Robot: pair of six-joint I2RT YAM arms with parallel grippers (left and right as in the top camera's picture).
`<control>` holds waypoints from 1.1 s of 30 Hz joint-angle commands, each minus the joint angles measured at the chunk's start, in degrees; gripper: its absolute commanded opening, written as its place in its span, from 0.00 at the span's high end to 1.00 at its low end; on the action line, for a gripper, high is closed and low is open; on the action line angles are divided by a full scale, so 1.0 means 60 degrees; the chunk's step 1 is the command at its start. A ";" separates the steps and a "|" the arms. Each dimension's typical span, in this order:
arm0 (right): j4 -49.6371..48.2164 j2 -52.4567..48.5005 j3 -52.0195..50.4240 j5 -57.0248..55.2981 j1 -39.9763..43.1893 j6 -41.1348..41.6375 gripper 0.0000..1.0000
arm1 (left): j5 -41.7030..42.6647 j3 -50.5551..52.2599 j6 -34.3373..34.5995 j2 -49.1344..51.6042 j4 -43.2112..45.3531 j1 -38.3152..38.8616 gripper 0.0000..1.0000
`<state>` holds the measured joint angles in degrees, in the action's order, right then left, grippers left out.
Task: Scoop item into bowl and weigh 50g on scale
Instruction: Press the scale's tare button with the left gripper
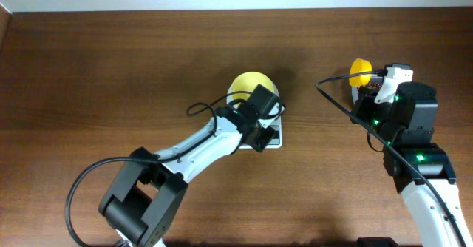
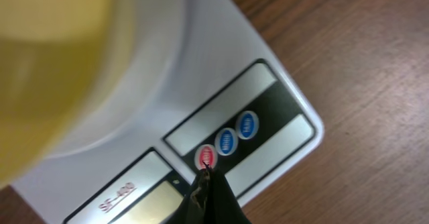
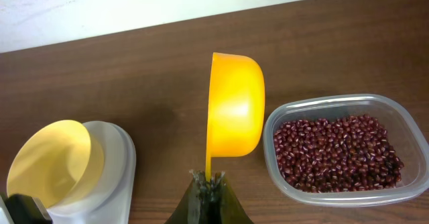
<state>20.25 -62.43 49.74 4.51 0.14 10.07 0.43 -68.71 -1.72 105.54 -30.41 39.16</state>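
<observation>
The pale-yellow bowl (image 1: 247, 84) sits on the white scale (image 1: 272, 137) at the table's middle. It also shows in the left wrist view (image 2: 47, 70) and the right wrist view (image 3: 53, 160). My left gripper (image 2: 205, 174) is shut, its tip touching the scale's red button (image 2: 206, 156) on the dark button panel. My right gripper (image 3: 211, 180) is shut on the handle of a yellow scoop (image 3: 234, 103), held empty beside a clear tub (image 3: 402, 190) of red-brown beans (image 3: 338, 150). In the overhead view the scoop (image 1: 360, 72) shows at the right arm.
The scale (image 3: 114, 177) lies left of the scoop in the right wrist view. Two blue buttons (image 2: 236, 134) sit beside the red one. Black cables run over the wooden table (image 1: 111, 69). A pale wall runs along the far edge.
</observation>
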 commanded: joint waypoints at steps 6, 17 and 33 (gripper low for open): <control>0.0044 -0.0033 0.0284 -0.0040 0.0058 -0.0102 0.96 | -0.0514 0.0219 -0.0342 0.0109 0.0288 0.0164 1.00; 0.0095 -0.0033 0.0284 -0.0040 0.0058 -0.0102 0.96 | -0.0543 0.0357 -0.0342 0.0408 0.0743 0.0164 1.00; 0.0095 -0.0033 0.0284 -0.0040 0.0047 -0.0102 0.96 | -0.0583 0.0357 -0.0350 0.0517 0.0911 0.0160 1.00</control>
<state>21.02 -62.43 49.74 4.51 0.14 10.04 -2.42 -67.16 -2.66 108.25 -25.19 40.07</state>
